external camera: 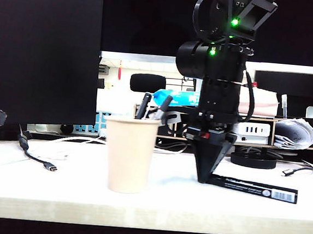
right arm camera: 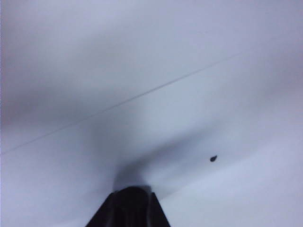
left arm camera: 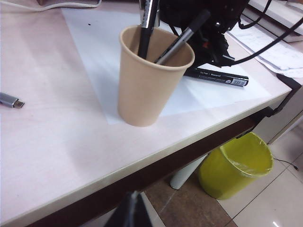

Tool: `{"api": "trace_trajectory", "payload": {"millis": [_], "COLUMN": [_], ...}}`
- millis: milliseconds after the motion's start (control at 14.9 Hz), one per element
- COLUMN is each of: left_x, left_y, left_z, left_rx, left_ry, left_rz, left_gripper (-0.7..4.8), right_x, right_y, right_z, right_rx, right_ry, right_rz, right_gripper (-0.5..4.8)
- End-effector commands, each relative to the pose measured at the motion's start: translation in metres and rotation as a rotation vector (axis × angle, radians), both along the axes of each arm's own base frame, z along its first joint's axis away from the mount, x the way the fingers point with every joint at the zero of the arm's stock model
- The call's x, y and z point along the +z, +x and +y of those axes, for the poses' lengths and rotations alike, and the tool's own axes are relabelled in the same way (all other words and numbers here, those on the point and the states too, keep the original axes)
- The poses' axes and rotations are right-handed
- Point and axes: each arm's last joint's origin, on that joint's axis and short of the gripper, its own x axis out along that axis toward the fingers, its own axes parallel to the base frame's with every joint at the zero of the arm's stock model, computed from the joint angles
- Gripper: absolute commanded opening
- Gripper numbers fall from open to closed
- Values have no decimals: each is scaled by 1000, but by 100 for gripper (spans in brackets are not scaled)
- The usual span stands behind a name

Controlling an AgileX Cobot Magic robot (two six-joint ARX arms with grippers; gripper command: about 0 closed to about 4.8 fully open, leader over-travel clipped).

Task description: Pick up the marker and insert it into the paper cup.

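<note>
**Gripping the marker on the table**

Pointing straight down, the right gripper (external camera: 205, 179) meets the table (external camera: 57, 188) with its fingers clenched on one end of the marker (external camera: 257, 189), which lies flat on white paper (left arm camera: 94, 42). The paper cup (external camera: 129, 154) stands upright nearby, holding two pens (external camera: 152, 107). The left gripper (left arm camera: 132, 210) shows only as a dark tip below the table edge; it is clenched on nothing.

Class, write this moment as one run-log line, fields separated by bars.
right claw: down at marker end, grip unclear | marker: flat on table | paper cup: upright, two pens | left claw: off table edge
</note>
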Motion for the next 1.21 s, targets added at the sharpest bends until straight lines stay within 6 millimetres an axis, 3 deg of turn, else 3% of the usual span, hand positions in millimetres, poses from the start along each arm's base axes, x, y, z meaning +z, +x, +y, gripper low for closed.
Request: {"api": "trace_trajectory", "payload": {"millis": [67,536,738,939,1207], "left_x": [1,1,1,1,1], "left_y": [0,0,0,0,0], "left_z": [0,0,0,0,0], "left_rx": [2,2,2,2,2], "left_ry": [-1,-1,-1,-1,-1], "left_rz": [-8,-8,-8,-8,-8], "left_gripper": [-5,-5,-5,-5,-5], "right_x": [18,100,150,171,184], "right_y": [-2,-21,-36,-41,-36], "right_z": [-4,-18,-23,-18,-10], "right_rx": [-11,-58,-102,-82,-70], "right_ry": [24,194,506,804,1034], "right_rz": [-51,-295,-393,-323,-267], "right_gripper": [52,52,52,52,52]}}
